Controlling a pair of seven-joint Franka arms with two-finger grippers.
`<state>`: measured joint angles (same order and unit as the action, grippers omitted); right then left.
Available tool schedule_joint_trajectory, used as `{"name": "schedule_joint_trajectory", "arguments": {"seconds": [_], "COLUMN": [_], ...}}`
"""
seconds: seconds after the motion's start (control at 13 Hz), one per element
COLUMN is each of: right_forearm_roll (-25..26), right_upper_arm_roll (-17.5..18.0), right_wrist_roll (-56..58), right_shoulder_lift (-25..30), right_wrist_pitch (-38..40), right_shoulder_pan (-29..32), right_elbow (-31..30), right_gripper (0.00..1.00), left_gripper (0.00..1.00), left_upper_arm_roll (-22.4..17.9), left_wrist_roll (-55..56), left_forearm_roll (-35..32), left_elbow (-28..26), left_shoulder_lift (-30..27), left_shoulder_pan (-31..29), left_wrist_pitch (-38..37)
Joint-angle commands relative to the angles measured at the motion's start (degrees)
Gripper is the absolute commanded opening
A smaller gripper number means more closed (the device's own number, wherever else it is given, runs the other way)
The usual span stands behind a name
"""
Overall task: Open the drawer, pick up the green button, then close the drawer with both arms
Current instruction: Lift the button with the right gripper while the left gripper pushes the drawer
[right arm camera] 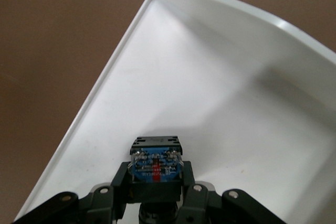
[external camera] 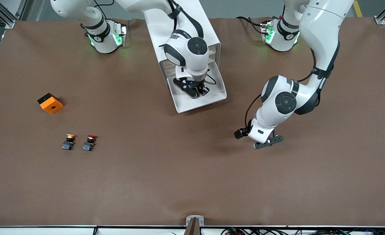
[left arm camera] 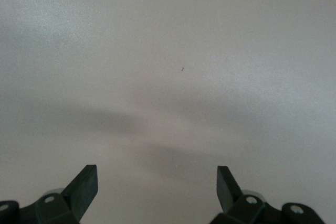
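The drawer (external camera: 183,107) is pulled out of the white cabinet (external camera: 179,23) toward the front camera. My right gripper (external camera: 200,92) is down inside it, shut on the button (right arm camera: 156,162). The right wrist view shows the button's blue-grey block base between the fingers (right arm camera: 118,182), over the drawer's white floor (right arm camera: 210,93). Its cap is hidden. I cannot tell whether it touches the floor. My left gripper (external camera: 267,143) hangs open and empty over the bare brown table cover, toward the left arm's end. Its wrist view (left arm camera: 157,182) shows only plain surface.
A yellow-capped button (external camera: 69,142) and a red-capped button (external camera: 90,143) stand side by side toward the right arm's end, nearer the front camera. An orange block (external camera: 50,103) lies a little farther from the camera than they are. The brown cover (external camera: 192,169) covers the table.
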<state>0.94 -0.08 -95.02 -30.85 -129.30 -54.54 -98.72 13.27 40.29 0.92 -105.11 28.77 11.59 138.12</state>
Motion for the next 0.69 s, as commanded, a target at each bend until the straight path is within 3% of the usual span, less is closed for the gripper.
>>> {"name": "schedule_joint_trajectory", "arguments": {"seconds": [0.0, 0.23, 0.62], "right_forearm_roll": [0.6, 0.0, 0.0], "right_upper_arm_roll": [-0.8, -0.8, -0.9], "right_wrist_roll": [2.5, 13.5, 35.3], "right_shoulder_lift": [-0.3, 1.8, 8.6], "right_wrist_pitch": [5.3, 20.5, 27.3], "right_shoulder_pan": [0.4, 5.2, 16.4], "right_elbow": [4.7, 12.8, 12.3], "right_gripper": [0.00, 0.00, 0.00], "left_gripper": [1.00, 1.00, 1.00], "left_upper_arm_roll": [0.1, 0.0, 0.0], "left_wrist_roll": [-0.3, -0.3, 0.0], "left_forearm_roll": [-1.4, -1.4, -1.4], "left_elbow": [0.3, 0.4, 0.4], "left_shoulder_lift": [0.3, 0.6, 2.2], "left_shoulder_pan": [-0.3, -0.1, 0.7], "left_wrist_pitch": [0.4, 0.4, 3.7]}}
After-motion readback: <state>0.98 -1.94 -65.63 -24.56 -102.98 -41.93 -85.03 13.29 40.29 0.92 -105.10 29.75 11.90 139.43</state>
